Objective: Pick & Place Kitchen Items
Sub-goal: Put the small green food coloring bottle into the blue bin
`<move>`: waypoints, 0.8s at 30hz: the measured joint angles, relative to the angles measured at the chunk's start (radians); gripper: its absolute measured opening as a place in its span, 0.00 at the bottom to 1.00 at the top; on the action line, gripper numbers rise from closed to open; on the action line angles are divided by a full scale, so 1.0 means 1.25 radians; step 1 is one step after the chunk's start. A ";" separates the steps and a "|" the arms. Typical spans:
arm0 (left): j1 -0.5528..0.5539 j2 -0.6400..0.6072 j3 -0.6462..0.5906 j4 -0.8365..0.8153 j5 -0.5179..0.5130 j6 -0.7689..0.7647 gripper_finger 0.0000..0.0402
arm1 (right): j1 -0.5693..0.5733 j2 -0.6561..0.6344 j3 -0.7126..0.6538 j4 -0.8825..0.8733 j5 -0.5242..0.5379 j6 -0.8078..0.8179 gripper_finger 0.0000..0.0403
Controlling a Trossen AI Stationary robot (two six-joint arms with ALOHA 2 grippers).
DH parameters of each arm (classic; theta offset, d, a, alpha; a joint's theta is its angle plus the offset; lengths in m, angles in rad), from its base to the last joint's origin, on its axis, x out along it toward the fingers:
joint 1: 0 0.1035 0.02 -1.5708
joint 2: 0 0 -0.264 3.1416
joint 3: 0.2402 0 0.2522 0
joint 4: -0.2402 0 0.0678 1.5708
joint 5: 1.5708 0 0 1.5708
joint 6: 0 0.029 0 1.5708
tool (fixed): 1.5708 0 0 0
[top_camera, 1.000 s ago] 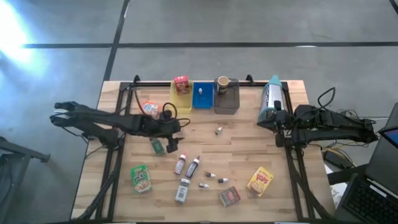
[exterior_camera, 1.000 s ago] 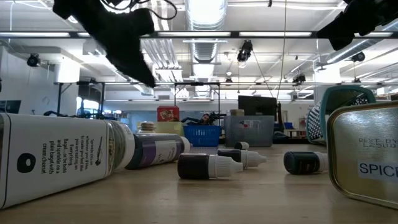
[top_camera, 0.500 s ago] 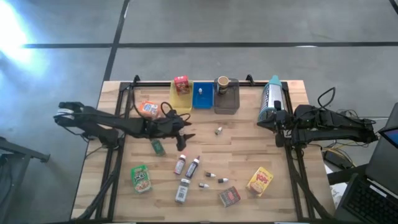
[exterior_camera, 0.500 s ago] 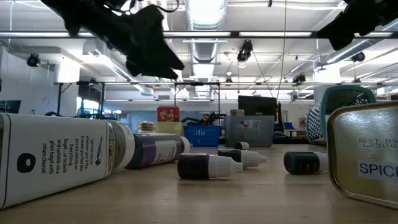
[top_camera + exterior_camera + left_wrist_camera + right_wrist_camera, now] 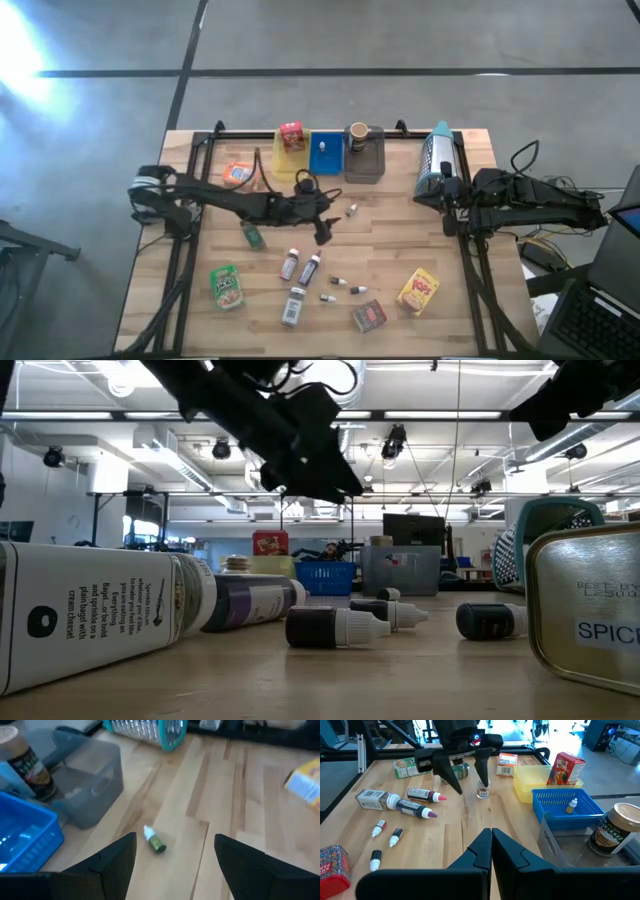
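Observation:
My left gripper [image 5: 329, 226] hangs open above the table's middle, clear of the wood in the low view [image 5: 335, 480]. A small green vial with a white cap [image 5: 155, 841] lies on its side on the table just ahead of it, also seen from above [image 5: 352, 210]. Other kitchen items lie on the wood: two dark bottles [image 5: 301, 266], a white spice tin [image 5: 293, 305], tiny vials [image 5: 345, 288], a red tin [image 5: 369, 316], a yellow box [image 5: 419, 290], a green box [image 5: 227, 286]. My right gripper [image 5: 491, 840] waits shut at the table's right edge.
Yellow [image 5: 290, 160], blue [image 5: 324, 158] and grey [image 5: 364, 165] trays stand at the far edge, holding a red box [image 5: 291, 135], a vial and a brown jar [image 5: 357, 132]. A teal-framed grater [image 5: 437, 155] lies far right. An orange pouch [image 5: 238, 172] and a green jar [image 5: 253, 236] lie left.
My left gripper has travelled toward the table's right edge, toward the small green vial, tipping further downward. Its fingers have stayed open. Nothing on the table has moved.

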 joint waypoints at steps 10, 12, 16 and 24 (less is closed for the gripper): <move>-0.006 0.067 0.084 -0.024 -0.088 -0.107 0.68 | 0.000 0.000 0.000 0.000 0.000 0.000 0.02; -0.007 0.097 0.105 -0.029 -0.107 -0.109 0.68 | 0.000 0.000 0.000 0.001 0.000 0.000 0.02; -0.007 0.159 0.153 -0.035 -0.108 -0.131 0.68 | 0.000 0.000 0.000 0.001 0.000 0.001 0.02; 0.016 0.270 0.328 -0.261 -0.150 -0.260 0.68 | 0.000 0.000 0.000 0.000 0.000 0.000 0.02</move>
